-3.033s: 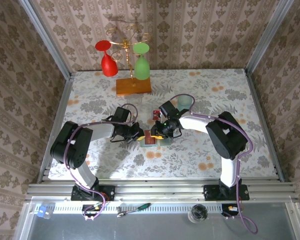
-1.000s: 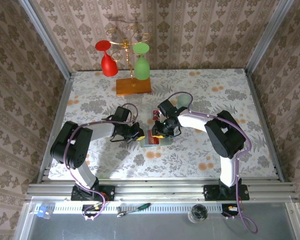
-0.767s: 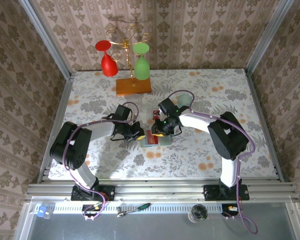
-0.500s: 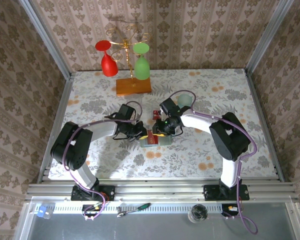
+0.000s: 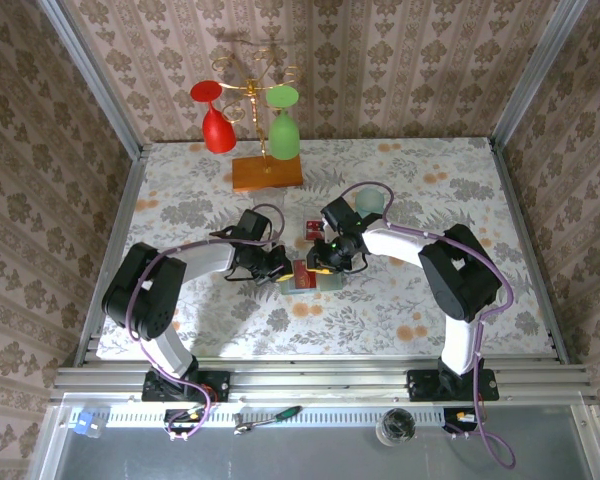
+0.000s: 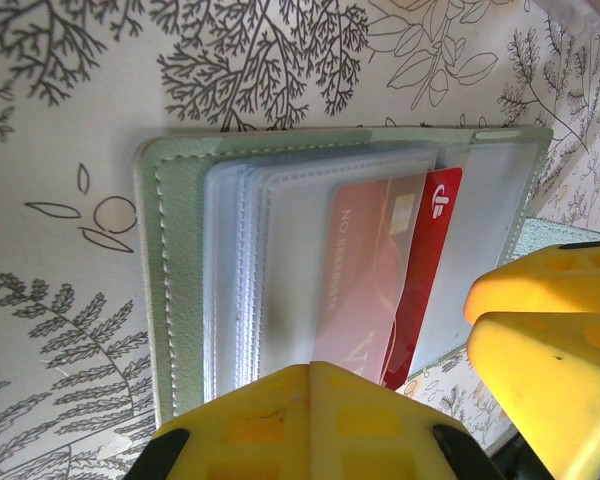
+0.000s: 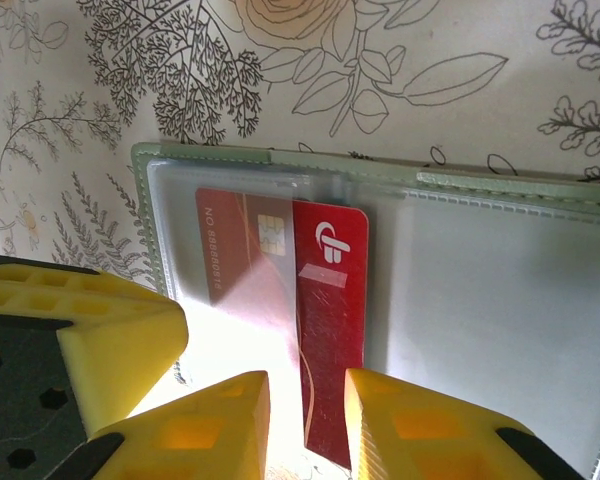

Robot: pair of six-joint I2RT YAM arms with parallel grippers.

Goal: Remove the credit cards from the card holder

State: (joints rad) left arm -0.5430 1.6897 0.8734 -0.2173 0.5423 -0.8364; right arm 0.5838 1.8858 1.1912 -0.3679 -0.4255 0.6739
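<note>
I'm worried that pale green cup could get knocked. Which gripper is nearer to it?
Right. The right gripper is at the right side of the card holder, with the pale green cup just behind it; the left gripper is at the holder's left side, farther off.

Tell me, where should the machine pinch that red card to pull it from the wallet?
Probably by the bare logo end of the red card, which sticks out of the clear sleeve. Come at its uncovered edge, where the right end effector hovers; the rest lies flat under plastic.
</note>
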